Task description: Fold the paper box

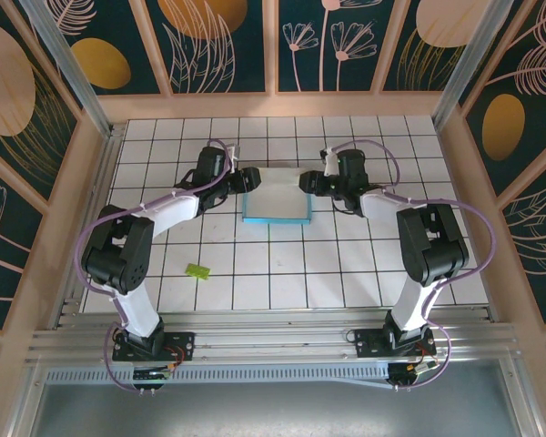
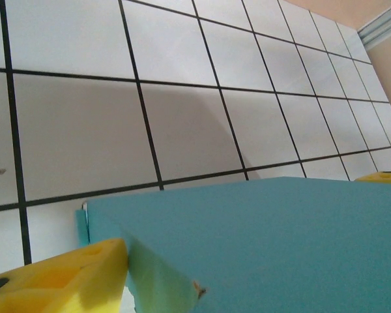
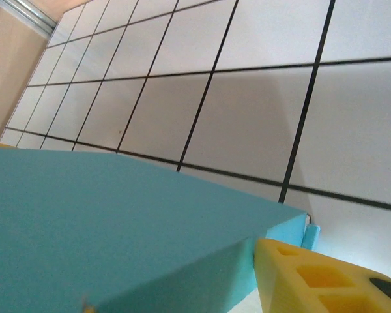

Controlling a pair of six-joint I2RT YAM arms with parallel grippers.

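L tool (image 1: 247,178), R tool (image 1: 306,180) on box (image 1: 278,198)

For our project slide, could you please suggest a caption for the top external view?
Left claw and right claw flank the paper box; a lime-green scrap lies apart, to the near left.

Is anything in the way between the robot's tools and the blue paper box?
No, nothing visible. The left tool is right at the left edge of the paper box, and the right tool is at its right edge. The little green scrap lies apart, on the tiles near the left arm.
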